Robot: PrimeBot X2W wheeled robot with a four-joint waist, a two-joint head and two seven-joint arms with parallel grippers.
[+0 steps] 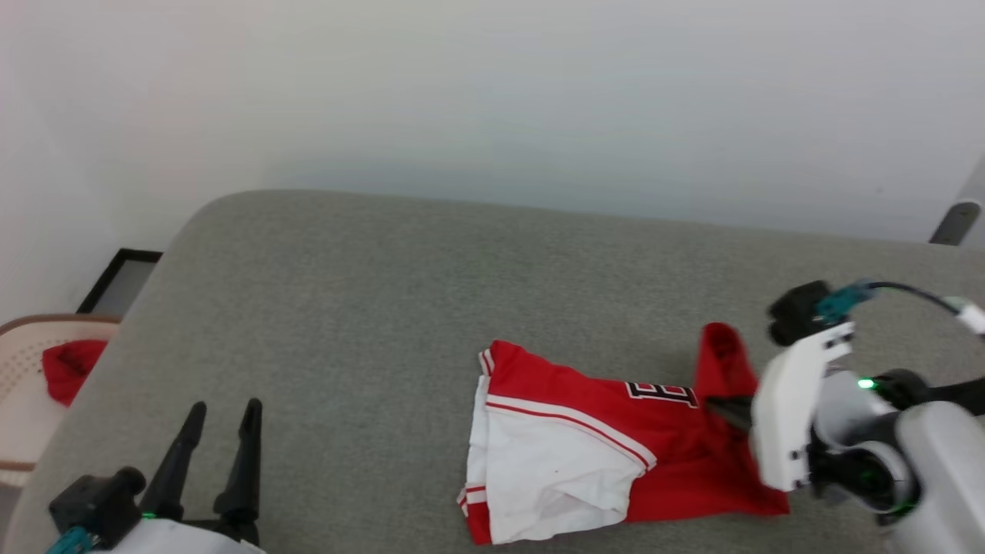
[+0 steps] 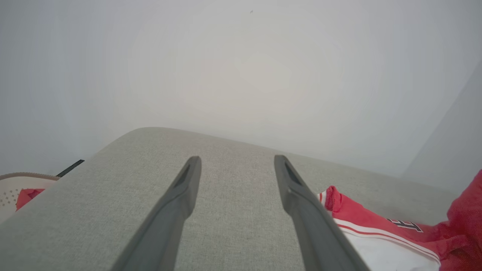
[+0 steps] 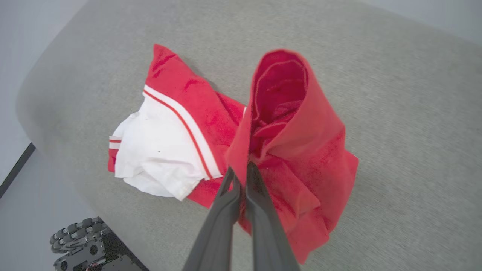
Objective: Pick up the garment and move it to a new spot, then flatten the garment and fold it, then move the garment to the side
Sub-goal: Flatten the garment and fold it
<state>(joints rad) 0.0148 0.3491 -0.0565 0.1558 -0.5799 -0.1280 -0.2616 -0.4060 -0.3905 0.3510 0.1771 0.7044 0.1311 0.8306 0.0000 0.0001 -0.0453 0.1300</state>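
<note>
We find the garment (image 1: 585, 438) crumpled on the grey surface (image 1: 346, 308), right of centre in the head view. Its long axis runs left to right, with the white sleeve at the left end and the red body at the right. The right arm reaches in from the right, fingers pointing left. The right gripper (image 3: 243, 171) is pinched tight on a red fold raised above the rest. The left gripper (image 1: 223, 415) hovers at lower left, fingers spread wide, empty, well apart from the garment.
</note>
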